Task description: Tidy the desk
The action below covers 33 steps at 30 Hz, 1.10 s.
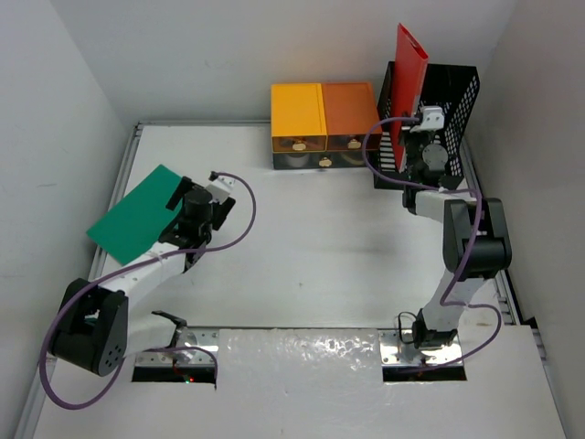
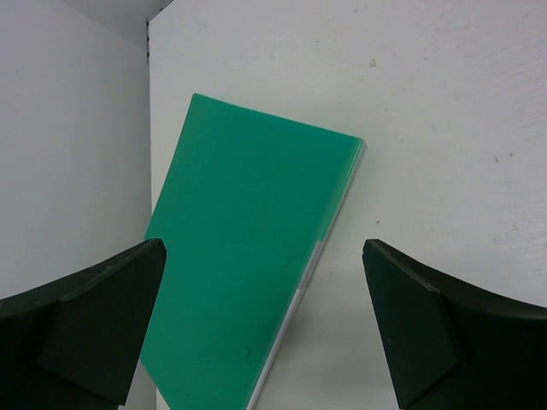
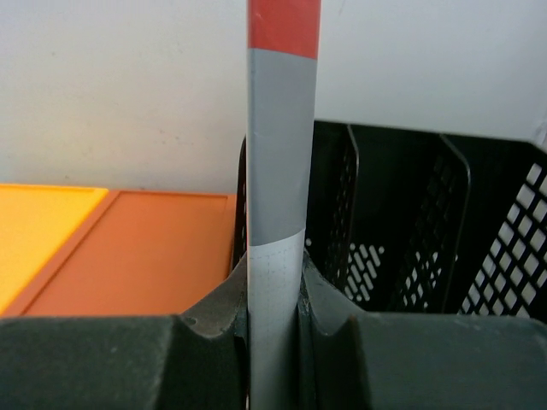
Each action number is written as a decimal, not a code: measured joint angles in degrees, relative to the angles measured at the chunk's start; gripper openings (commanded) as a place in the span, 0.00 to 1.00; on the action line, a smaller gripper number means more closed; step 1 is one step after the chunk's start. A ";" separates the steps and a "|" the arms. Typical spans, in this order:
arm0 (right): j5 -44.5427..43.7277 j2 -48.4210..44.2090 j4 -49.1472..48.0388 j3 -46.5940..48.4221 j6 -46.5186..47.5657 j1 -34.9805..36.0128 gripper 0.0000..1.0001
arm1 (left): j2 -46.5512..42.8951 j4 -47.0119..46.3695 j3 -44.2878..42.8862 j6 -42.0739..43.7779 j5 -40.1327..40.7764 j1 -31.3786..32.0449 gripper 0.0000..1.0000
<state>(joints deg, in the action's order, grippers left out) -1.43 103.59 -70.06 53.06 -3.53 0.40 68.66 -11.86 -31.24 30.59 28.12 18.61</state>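
Red folder (image 1: 410,64) clamped upright in my right gripper (image 3: 273,295) at the far-right rack (image 1: 457,101); my left gripper (image 2: 263,286) wide open over green folder (image 2: 248,248), desk's (image 1: 320,238) left edge.

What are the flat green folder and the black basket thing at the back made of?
Flat green folder: probably thin plastic, smooth and slightly glossy; its edge looks translucent over pale sheets. Black mesh rack: likely perforated metal, painted matte black, judging by regular punched holes and thin rigid walls; hard plastic is possible.
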 measured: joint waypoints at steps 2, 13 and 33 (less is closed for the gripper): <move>-0.09 1.22 -0.79 0.00 -0.07 0.00 0.00 | 0.02 -0.17 0.22 0.48 0.31 0.00 1.00; -0.63 6.14 -4.35 0.00 -0.37 0.00 0.00 | 0.22 -1.29 0.28 1.29 0.94 -0.35 1.00; -6.34 7.50 -4.66 0.92 -2.69 0.00 0.53 | 1.49 -2.08 0.33 1.95 1.01 -0.35 1.00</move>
<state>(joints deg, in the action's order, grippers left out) -7.77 111.09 -74.72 53.98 -6.22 0.40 70.15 -13.93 -30.92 32.53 29.12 18.26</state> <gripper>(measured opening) 0.485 0.996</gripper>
